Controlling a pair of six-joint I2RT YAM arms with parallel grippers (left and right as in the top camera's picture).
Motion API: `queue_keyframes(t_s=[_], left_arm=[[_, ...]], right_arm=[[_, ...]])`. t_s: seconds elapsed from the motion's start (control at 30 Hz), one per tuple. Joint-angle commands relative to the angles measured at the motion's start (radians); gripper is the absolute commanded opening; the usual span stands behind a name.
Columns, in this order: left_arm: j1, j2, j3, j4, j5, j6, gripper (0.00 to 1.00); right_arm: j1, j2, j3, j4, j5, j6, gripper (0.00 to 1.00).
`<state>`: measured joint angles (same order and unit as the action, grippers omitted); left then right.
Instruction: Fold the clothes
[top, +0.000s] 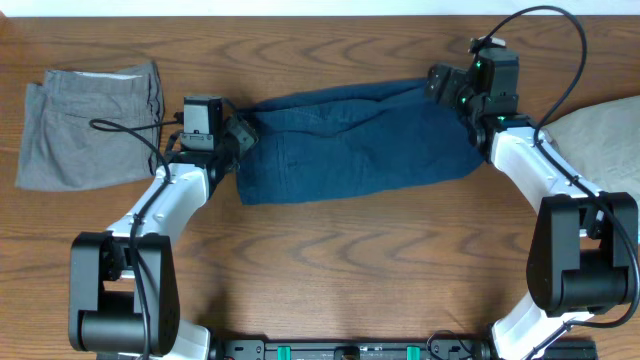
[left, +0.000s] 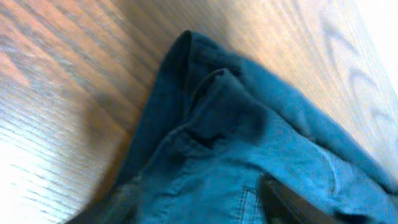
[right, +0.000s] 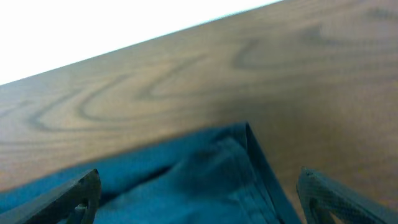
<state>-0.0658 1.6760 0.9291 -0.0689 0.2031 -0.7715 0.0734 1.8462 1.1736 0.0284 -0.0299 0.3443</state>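
Observation:
The dark navy garment (top: 350, 140) lies flat across the middle of the wooden table, folded into a long band. My left gripper (top: 238, 135) sits low over its left end. The left wrist view shows the bunched waistband corner (left: 211, 124), with one dark finger (left: 289, 202) hovering above the cloth and set well apart from the other side. My right gripper (top: 452, 95) is at the far right corner of the garment. In the right wrist view its fingers are wide apart (right: 205, 196), with the cloth corner (right: 245, 140) between them.
Light grey folded shorts (top: 90, 125) lie at the left, close to my left arm. A pale beige garment (top: 600, 125) lies at the right edge behind my right arm. The table's far edge (right: 186, 28) runs just beyond the navy cloth.

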Motion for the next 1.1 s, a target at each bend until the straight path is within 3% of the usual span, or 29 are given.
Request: queue_keyframes(t_s=[0.0, 0.27, 0.4, 0.57, 0.67, 0.87, 0.93, 1.03, 1.07], left_arm=[[0.026, -0.009, 0.01, -0.029, 0.035, 0.05, 0.76], [0.053, -0.01, 0.009, -0.151, 0.096, 0.115, 0.82], [0.053, -0.009, 0.008, -0.159, 0.096, 0.13, 0.92], [0.053, 0.027, 0.007, -0.155, 0.096, 0.14, 0.92], [0.053, 0.084, 0.007, -0.143, 0.128, 0.151, 0.8], [0.053, 0.194, 0.007, -0.074, 0.327, 0.196, 0.66], [0.053, 0.205, 0.007, -0.079, 0.341, 0.206, 0.46], [0.053, 0.204, 0.007, -0.085, 0.402, 0.263, 0.06], [0.053, 0.203, 0.007, -0.092, 0.42, 0.267, 0.06]], right_arm=[[0.01, -0.02, 0.016, -0.052, -0.009, -0.009, 0.99], [0.013, -0.062, 0.016, -0.357, -0.122, -0.009, 0.99], [0.013, -0.061, 0.016, -0.44, -0.136, -0.009, 0.99], [0.015, -0.061, 0.016, -0.475, -0.163, -0.009, 0.99], [0.019, -0.062, 0.016, -0.481, -0.177, -0.013, 0.97], [0.052, -0.062, 0.02, -0.459, -0.18, -0.073, 0.91], [0.071, -0.062, 0.023, -0.46, -0.218, -0.112, 0.87], [0.109, -0.062, 0.023, -0.462, -0.304, -0.177, 0.72], [0.119, -0.061, 0.023, -0.463, -0.304, -0.177, 0.6]])
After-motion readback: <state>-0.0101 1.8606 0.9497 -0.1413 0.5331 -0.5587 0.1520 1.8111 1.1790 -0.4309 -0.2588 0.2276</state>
